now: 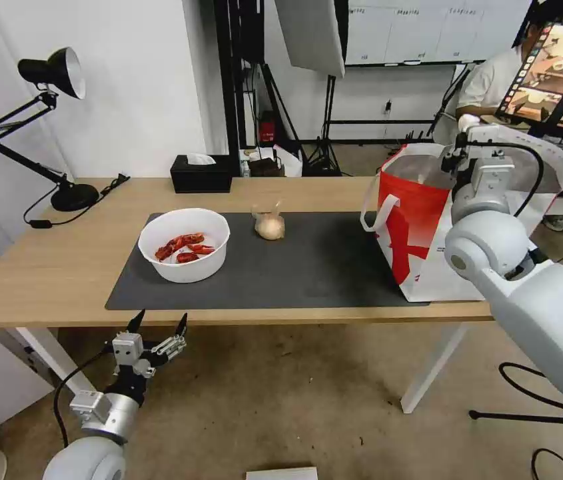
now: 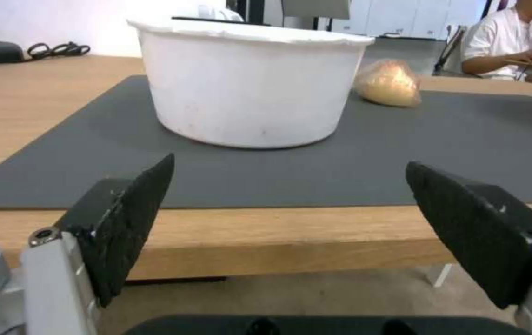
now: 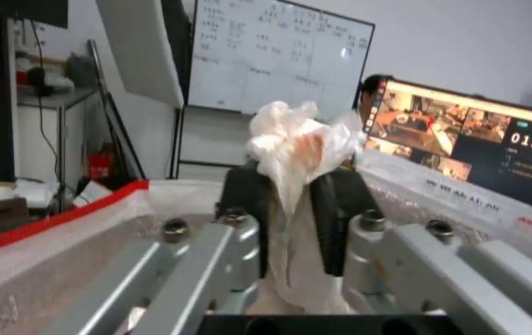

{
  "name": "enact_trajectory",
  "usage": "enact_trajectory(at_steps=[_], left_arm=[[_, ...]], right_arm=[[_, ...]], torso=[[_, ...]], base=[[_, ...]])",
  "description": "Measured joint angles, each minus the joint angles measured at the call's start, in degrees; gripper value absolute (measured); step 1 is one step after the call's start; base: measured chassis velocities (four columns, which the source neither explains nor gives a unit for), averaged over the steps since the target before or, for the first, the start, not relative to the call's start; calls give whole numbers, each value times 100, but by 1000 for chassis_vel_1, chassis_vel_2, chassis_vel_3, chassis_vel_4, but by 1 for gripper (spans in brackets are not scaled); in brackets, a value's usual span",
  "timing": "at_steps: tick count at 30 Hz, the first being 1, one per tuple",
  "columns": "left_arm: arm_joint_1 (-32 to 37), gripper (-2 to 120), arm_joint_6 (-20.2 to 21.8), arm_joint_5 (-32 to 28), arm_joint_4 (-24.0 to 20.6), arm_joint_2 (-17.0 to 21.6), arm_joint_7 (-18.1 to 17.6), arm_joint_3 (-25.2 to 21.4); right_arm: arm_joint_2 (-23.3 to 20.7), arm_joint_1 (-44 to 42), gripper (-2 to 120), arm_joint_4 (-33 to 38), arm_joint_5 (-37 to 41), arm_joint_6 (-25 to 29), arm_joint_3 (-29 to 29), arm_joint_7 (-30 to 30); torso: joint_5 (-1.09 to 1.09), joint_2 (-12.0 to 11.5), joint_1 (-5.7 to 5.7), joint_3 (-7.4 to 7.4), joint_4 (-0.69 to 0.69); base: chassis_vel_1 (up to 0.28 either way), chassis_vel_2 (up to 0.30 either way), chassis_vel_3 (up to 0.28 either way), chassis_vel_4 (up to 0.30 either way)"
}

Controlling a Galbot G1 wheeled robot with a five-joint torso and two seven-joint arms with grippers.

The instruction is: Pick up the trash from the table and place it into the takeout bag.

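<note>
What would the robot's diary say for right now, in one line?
right hand: holding tissue over bag | left hand: open, just in front of table edge | bowl: on mat

Bowl (image 1: 184, 245) on mat (image 1: 308, 273) toward its left edge; knotted bag (image 1: 269, 225) near mat's rear edge; takeout bag (image 1: 421, 230) at table's (image 1: 48, 273) right end; tissue box (image 1: 201, 173) at rear edge

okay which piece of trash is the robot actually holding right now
The crumpled white tissue, pinched in the right gripper over the takeout bag. The bowl of crayfish shells and the small knotted bag sit untouched on the mat.
</note>
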Motion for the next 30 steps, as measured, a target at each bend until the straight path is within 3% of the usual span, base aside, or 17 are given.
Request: enact_trajectory(at_steps=[19,22,30], left_arm=[[54,100,29,-8,-126,47,-4,-49],[41,100,28,-8,-136,49,-4,-48],[32,100,33,-9,-139,46,-4,-38]], right_arm=[[-55,-68,93,135,265,-73,11,-52],[-57,-80,100,140,296,-23,20,-78],[-5,-114,100,120,303,159,27,-151]], torso=[[0,0,0,0,0],[-1,0,0,0,0],[0,0,0,0,0]], base=[[0,0,0,0],[0,0,0,0],[0,0,0,0]])
